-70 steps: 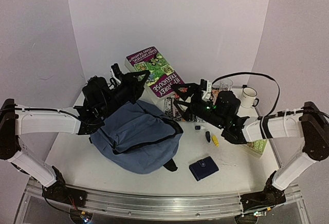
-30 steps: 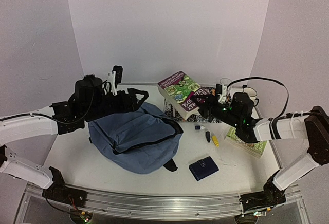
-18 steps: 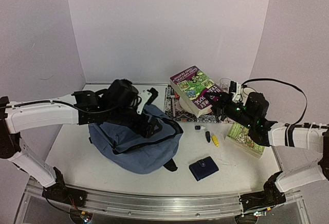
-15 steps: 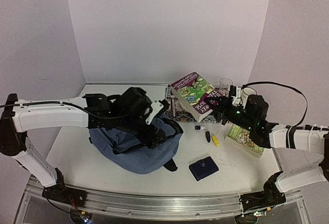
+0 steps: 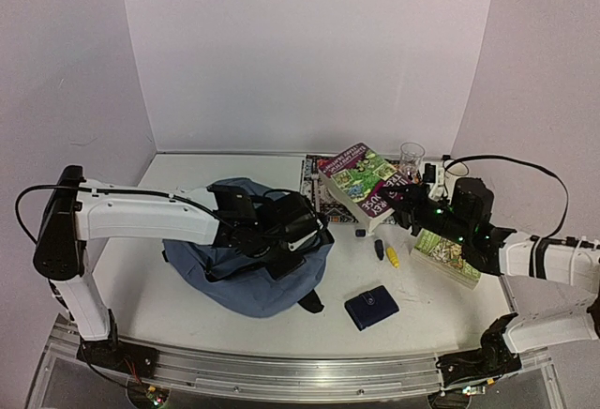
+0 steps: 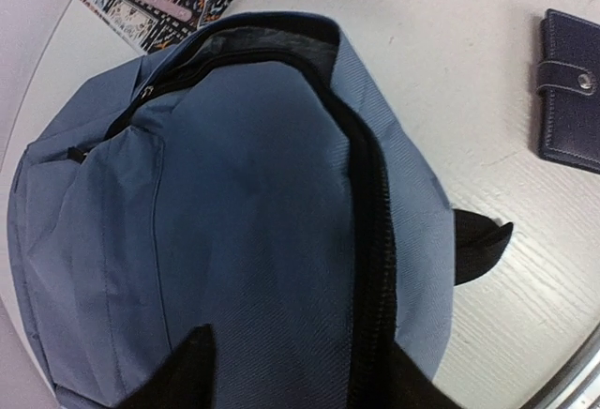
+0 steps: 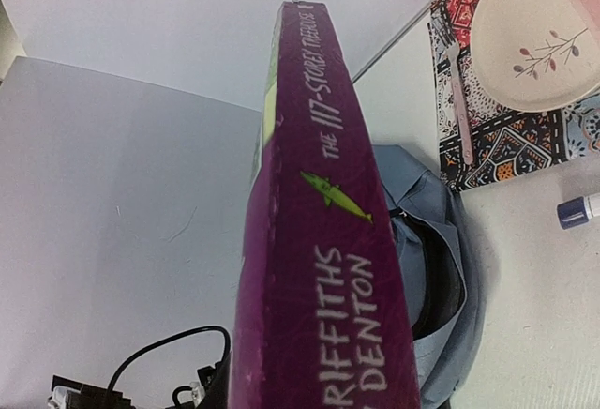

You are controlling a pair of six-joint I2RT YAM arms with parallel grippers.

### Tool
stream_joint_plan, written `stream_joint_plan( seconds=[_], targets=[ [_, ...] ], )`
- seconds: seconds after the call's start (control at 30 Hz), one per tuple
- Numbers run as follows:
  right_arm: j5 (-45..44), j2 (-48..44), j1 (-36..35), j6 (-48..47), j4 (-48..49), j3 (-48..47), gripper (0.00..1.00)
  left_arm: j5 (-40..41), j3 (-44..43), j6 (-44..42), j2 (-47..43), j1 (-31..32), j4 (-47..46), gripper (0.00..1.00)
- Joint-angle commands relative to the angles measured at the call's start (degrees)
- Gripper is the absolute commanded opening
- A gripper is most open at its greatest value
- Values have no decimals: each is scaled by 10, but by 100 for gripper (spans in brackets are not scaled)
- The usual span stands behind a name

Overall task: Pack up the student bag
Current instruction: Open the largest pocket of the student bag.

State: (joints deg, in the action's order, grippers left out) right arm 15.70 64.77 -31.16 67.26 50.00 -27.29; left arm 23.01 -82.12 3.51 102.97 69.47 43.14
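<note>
Slate-blue student bag (image 5: 246, 276) lies on the worktop (image 5: 169, 308), nothing visibly packed. Right claw (image 5: 401, 201) clasps a purple book (image 5: 361, 174) beside the bag's mouth; the wallet (image 5: 371, 308) waits near the bag. Left claw (image 5: 300, 233) is over the bag's zip, and I cannot tell whether it grips.

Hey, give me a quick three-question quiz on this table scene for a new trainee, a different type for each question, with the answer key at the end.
1. True or false: the right hand grips a purple book.
2. Short answer: which dark navy thing lies nearest the front edge of the table?
3. Multiple choice: the left hand is over A) the student bag, B) the patterned mat, C) the glass.
Key: 1 true; 2 the wallet; 3 A.
</note>
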Motion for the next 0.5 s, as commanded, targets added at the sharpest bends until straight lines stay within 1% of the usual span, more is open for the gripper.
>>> stream_joint_plan(
  seconds=[0.0, 0.13, 0.17, 0.3, 0.47],
  targets=[
    [3, -38, 2, -17, 42, -12, 0, 79, -48, -19, 11, 1, 39, 28],
    [16, -46, 2, -20, 17, -17, 0, 121, -69, -15, 2, 0, 40, 2],
    [19, -49, 1, -20, 10, -17, 0, 131, -74, -14, -1, 0, 40, 0],
    [34, -58, 2, -18, -15, -14, 0, 162, -101, -1, -5, -21, 40, 0],
    [55, -62, -1, -7, -20, -4, 0, 146, -148, 28, 2, -80, 39, 0]
  ],
)
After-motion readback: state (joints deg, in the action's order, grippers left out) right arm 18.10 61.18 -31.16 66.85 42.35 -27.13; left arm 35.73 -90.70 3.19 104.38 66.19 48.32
